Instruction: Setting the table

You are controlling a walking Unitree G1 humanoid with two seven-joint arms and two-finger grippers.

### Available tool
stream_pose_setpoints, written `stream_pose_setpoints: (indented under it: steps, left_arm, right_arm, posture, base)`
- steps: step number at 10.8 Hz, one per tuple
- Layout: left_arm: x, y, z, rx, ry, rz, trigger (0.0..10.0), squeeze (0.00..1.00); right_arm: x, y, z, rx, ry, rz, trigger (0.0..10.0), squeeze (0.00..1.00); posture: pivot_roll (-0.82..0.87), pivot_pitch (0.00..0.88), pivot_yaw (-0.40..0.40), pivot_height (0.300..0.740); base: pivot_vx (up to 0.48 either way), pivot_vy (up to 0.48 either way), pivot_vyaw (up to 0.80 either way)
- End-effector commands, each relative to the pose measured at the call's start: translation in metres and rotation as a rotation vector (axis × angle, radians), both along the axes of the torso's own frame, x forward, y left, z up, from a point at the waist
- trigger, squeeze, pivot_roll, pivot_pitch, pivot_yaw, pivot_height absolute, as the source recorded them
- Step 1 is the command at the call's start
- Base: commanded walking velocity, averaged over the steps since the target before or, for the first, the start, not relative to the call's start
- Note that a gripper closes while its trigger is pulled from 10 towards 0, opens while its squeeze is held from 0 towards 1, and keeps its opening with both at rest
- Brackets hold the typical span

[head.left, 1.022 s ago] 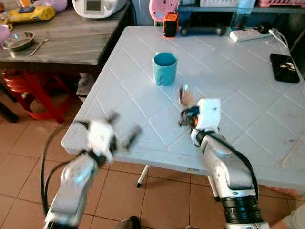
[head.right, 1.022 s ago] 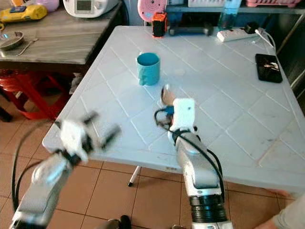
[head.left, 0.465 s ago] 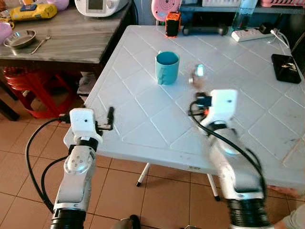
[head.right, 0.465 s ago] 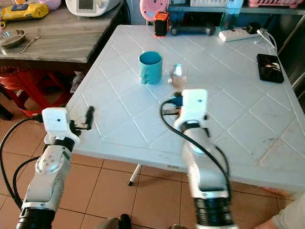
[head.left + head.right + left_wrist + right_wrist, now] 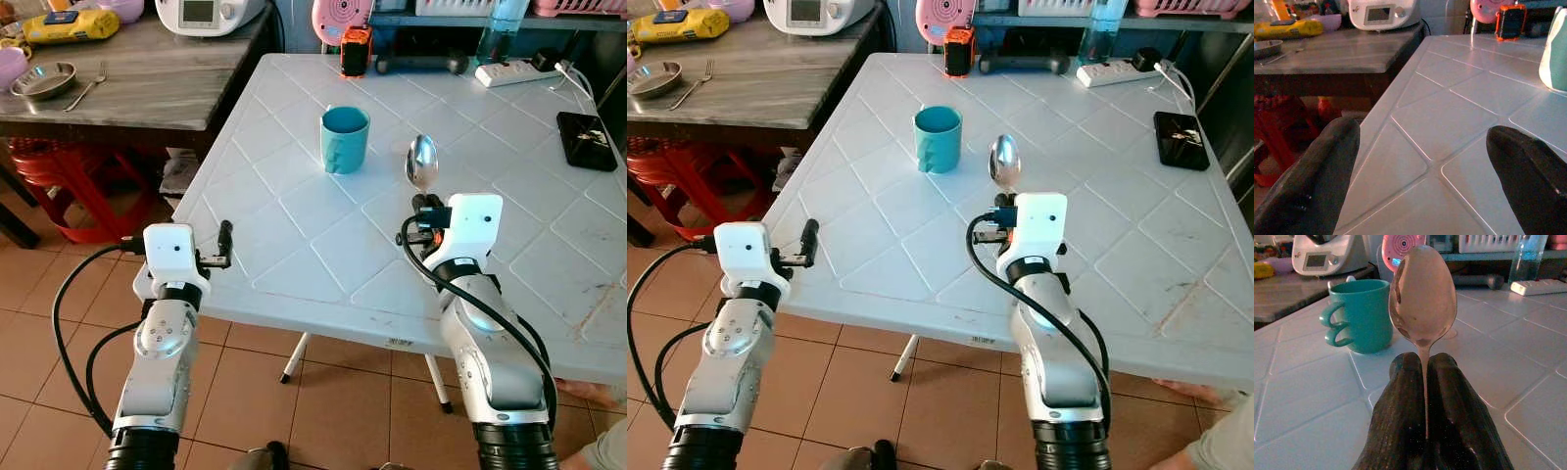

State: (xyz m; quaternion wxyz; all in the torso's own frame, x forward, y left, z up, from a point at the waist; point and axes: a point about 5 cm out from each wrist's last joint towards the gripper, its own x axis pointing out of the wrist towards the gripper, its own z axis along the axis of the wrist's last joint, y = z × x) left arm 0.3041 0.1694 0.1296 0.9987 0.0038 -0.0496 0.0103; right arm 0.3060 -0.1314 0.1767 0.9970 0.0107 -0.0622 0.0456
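The right gripper (image 5: 1425, 382) was clamped on the neck of a metal spoon (image 5: 422, 162), bowl pointing forward and held above the white table (image 5: 294, 215), just to the right of the teal mug (image 5: 344, 139). The spoon appeared polished steel, its smooth oval bowl mirroring the room. In my judgement it would handle as light and rigid, not fragile, but slippery (the thin stem offers little surface to the black fingers (image 5: 1400, 396)). The handle itself was hidden between the fingers, so the hold sat close under the bowl; a grip further back would likely balance better for laying it flat.

The table was moulded plastic with a raised diamond grid, which could let a rounded spoon rock. The mug looked glazed, with a double-loop handle.

The left gripper (image 5: 1420, 161) stood spread wide and empty at the table's near-left edge.
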Motion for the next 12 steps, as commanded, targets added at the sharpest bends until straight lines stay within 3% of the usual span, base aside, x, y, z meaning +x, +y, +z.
stream_pose_setpoints:
  steps: [1, 4, 6, 12]
  left_arm:
    - [0.0007, 0.0002, -0.0026, -0.006, 0.024, -0.014, 10.0, 0.0]
    - [-0.0002, -0.0027, -0.003, -0.002, 0.025, -0.044, 10.0, 0.0]
    - [0.0006, -0.0058, -0.0016, -0.005, 0.019, -0.065, 10.0, 0.0]
    - [0.002, -0.0054, -0.0016, 0.003, 0.016, -0.078, 10.0, 0.0]
  right_arm:
    - [-0.0025, 0.0016, 0.005, 0.02, -0.026, 0.002, 10.0, 0.0]
    - [-0.0014, 0.0003, 0.0036, 0.033, -0.017, -0.005, 10.0, 0.0]
    - [-0.0004, 0.0, 0.0042, 0.03, -0.024, -0.007, 10.0, 0.0]
    - [0.0021, -0.0005, 0.0039, 0.024, -0.027, -0.017, 10.0, 0.0]
  posture:
    - [-0.03, 0.132, 0.074, 0.74]
    - [-0.03, 0.132, 0.073, 0.74]
    - [-0.03, 0.128, 0.074, 0.74]
    - [-0.03, 0.118, 0.072, 0.74]
  base:
    - [0.0, 0.0, 0.0]
    - [0.0, 0.0, -0.49]
    - [0.0, 0.0, 0.0]
    - [0.0, 0.272, 0.0]
